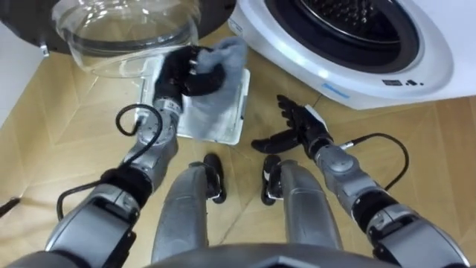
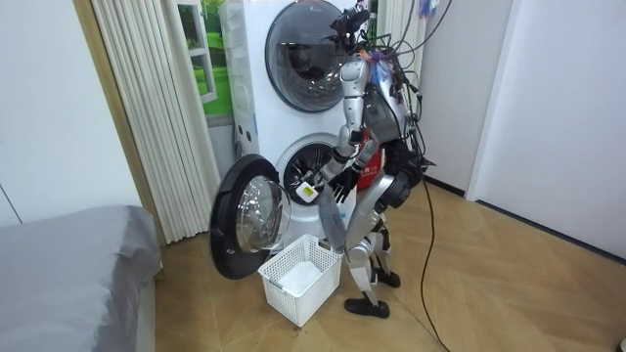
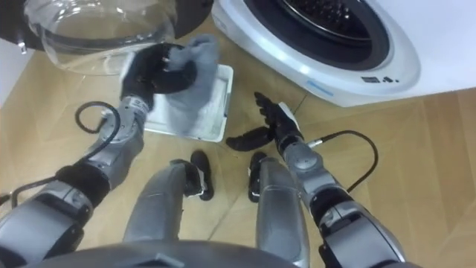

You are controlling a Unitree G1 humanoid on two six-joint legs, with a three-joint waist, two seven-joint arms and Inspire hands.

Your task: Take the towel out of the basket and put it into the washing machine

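We stand close before the washer (image 1: 416, 71). Its door (image 1: 126, 33) is swung open to our left, and the drum (image 1: 349, 18) mouth lies ahead to the right. The left hand (image 1: 181, 71) reaches out over the white basket (image 1: 219, 123) on the floor, fingers clamped round a bunch of the grey towel (image 1: 227, 53). The towel is in that grip above the basket, not yet at the drum. The right hand (image 1: 296, 128) hangs low between basket and washer, fingers apart and straight, holding nothing. Handling, our judgement: the towel is soft, light and limp, with no stiffness to help steer it. Whatever lies outside the grip should droop and swing. We cannot tell how much cloth trails below the palm. A hold on the bunched middle, as now, looks sound, while a single corner would let the rest drag. Risk: a loose end may snag on the basket rim or the drum's lip. The free right hand could gather it.
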